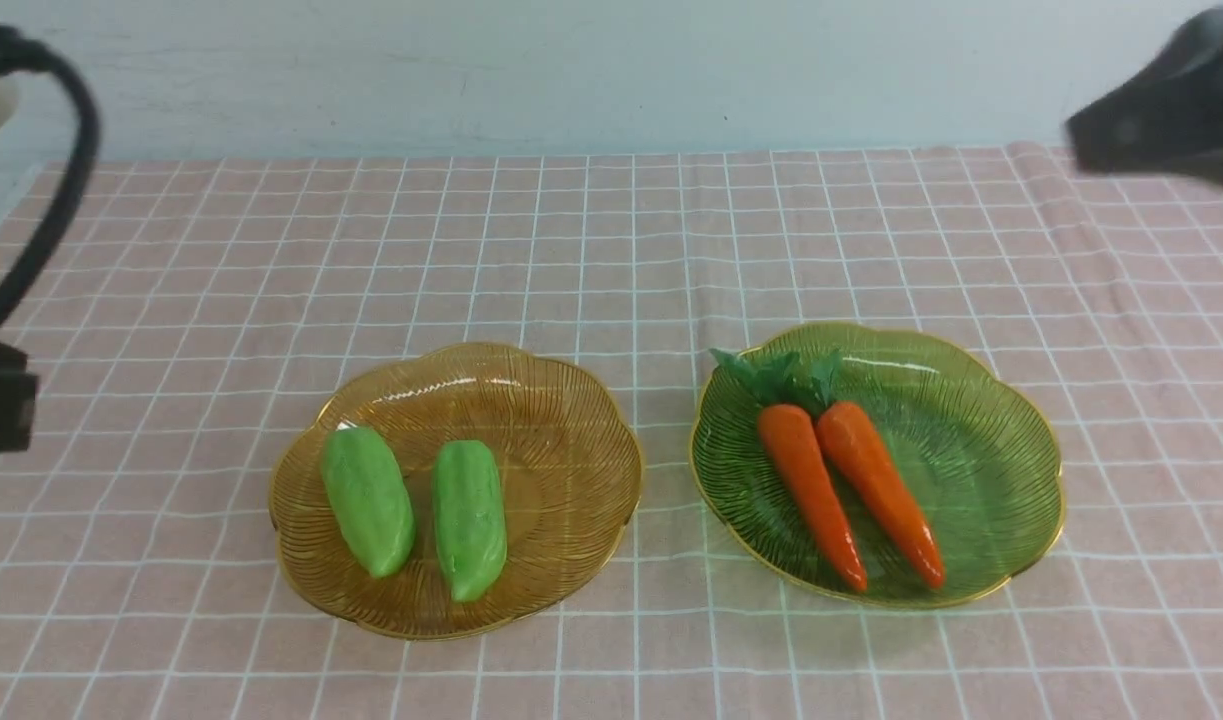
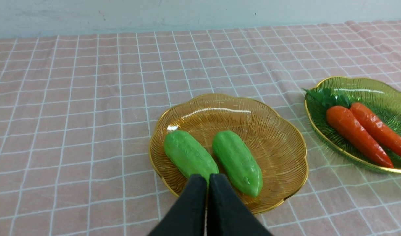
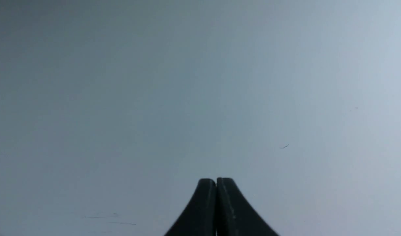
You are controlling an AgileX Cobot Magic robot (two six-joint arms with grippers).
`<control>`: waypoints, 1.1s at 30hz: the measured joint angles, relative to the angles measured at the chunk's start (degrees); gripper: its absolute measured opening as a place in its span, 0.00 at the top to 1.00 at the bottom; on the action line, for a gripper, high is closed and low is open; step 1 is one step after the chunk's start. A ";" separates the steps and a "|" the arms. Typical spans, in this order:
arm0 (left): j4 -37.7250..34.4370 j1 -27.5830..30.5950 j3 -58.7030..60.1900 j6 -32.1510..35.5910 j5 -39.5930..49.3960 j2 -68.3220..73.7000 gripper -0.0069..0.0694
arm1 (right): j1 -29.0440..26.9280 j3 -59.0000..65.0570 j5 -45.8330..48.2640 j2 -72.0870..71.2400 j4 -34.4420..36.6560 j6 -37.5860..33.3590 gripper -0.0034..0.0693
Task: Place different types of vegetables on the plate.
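Two light-green gourds (image 1: pixel 368 499) (image 1: pixel 468 518) lie side by side on an amber glass plate (image 1: pixel 571 440), also in the left wrist view (image 2: pixel 189 154) (image 2: pixel 238 162) (image 2: pixel 279 141). Two orange carrots (image 1: pixel 811 492) (image 1: pixel 879 489) with green tops lie on a green glass plate (image 1: pixel 991 450), also in the left wrist view (image 2: pixel 356 135) (image 2: pixel 380 129) (image 2: pixel 380 95). My left gripper (image 2: pixel 207 177) is shut and empty, hovering short of the amber plate's near side. My right gripper (image 3: pixel 216 179) is shut and empty, facing a blank wall; its arm (image 1: pixel 1166 115) is at the far right.
A pink checked cloth (image 1: pixel 611 250) covers the table. The left arm's cable and body (image 1: pixel 11 260) sit at the left edge. A pale wall (image 1: pixel 571 70) runs behind the table.
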 joint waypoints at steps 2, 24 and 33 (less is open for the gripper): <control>-0.06 0.00 0.38 0.00 0.13 -2.08 0.91 | 0.00 0.00 -0.06 0.00 0.00 0.00 0.97; 0.42 1.63 3.27 0.95 -3.72 -4.78 0.91 | 0.00 0.11 -0.12 0.00 0.00 0.00 0.97; -0.11 15.27 28.96 4.32 -18.96 -14.51 0.91 | 0.00 0.11 -0.12 0.00 0.00 0.00 0.97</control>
